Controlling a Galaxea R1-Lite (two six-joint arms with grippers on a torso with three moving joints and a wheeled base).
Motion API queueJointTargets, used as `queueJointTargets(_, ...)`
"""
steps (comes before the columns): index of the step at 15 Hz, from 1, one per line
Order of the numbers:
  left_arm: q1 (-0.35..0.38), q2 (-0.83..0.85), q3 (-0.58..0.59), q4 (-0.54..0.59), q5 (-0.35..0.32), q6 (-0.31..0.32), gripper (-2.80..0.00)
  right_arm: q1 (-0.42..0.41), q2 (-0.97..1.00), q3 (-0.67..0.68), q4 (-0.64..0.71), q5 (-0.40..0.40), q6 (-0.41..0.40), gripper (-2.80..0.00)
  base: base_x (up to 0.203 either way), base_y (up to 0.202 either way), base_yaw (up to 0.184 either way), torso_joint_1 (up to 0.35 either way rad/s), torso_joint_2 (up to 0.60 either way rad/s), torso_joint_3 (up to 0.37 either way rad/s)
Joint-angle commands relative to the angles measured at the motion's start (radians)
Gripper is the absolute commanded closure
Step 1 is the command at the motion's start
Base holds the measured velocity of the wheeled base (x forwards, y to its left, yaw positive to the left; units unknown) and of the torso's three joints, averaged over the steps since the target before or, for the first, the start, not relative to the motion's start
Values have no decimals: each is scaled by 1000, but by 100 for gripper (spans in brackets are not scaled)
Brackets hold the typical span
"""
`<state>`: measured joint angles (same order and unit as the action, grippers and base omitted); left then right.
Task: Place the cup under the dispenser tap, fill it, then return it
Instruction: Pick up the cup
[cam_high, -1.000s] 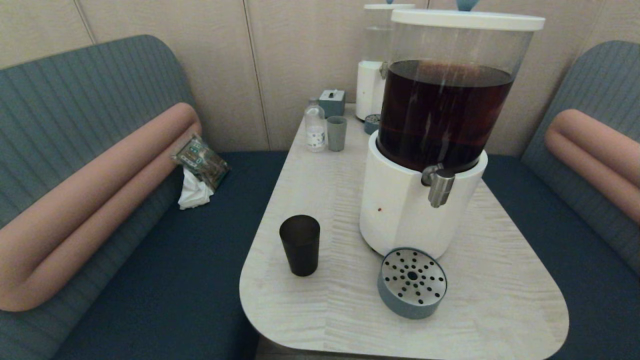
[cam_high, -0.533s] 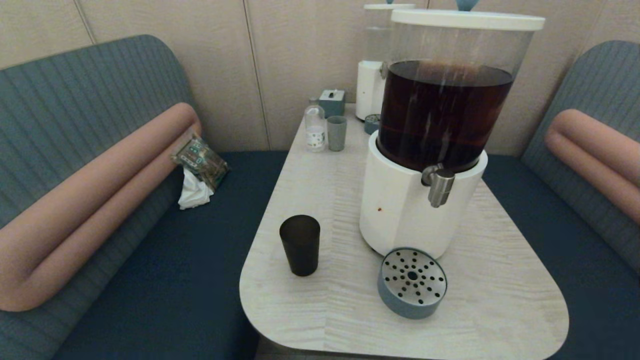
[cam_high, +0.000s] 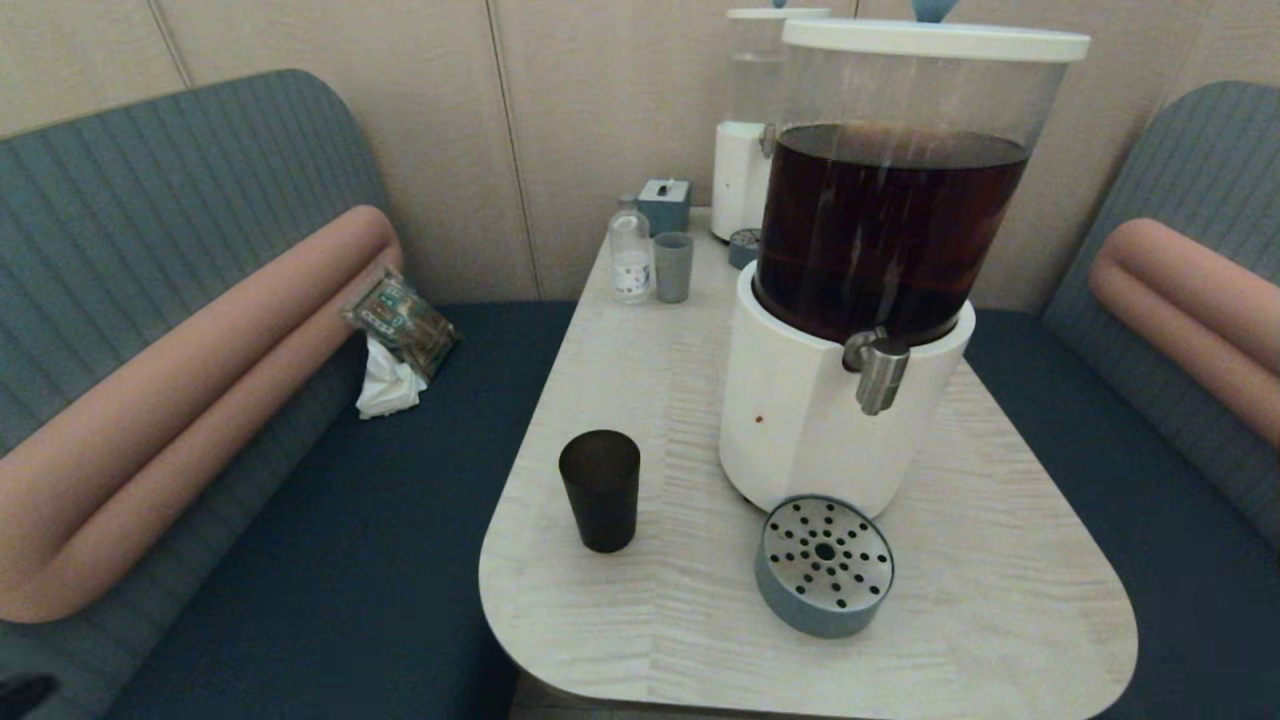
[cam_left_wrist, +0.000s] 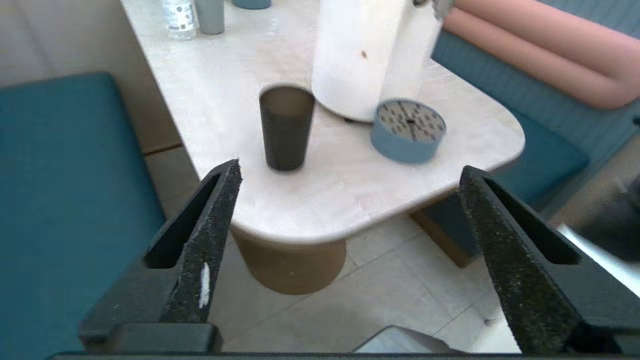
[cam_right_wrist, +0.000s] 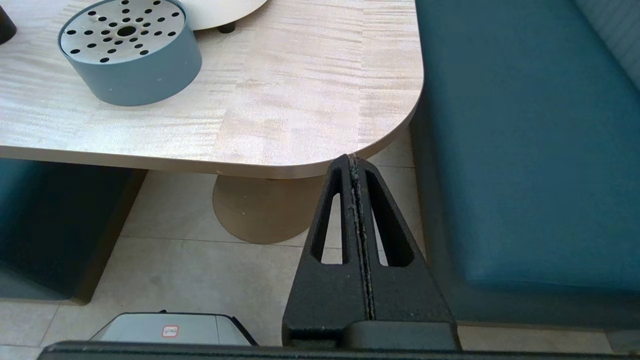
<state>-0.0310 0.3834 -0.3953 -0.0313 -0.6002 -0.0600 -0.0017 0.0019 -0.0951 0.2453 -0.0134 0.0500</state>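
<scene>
Cup, matte black and tapered, upright on pale wood-grain table, left of brushed-steel tap. Left gripper spread wide short of table edge; possibly its tip in head view's corner. Right gripper pressed closed below table corner, seen only by wrist camera.

Black cup upright on table, left of steel dispenser tap

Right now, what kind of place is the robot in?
Probably a cafe or lounge booth: padded bench seats flank a small table holding a big drink dispenser and a black cup.
</scene>
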Motion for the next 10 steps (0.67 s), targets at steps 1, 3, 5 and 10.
queueJointTargets(1, -11, 326, 2, -227, -7, -2, -280, 0, 0, 0, 2, 0, 1, 0, 0, 0, 0, 0, 0, 0)
queueJointTargets(3, -15, 528, 28, -485, -10, -3, -280, 0, 0, 0, 2, 0, 1, 0, 0, 0, 0, 0, 0, 0)
queueJointTargets(5, -17, 682, 82, -726, -10, -3, -280, 0, 0, 0, 2, 0, 1, 0, 0, 0, 0, 0, 0, 0)
queueJointTargets(10, -4, 1063, 156, -1252, -13, 12, -280, 0, 0, 0, 2, 0, 1, 0, 0, 0, 0, 0, 0, 0)
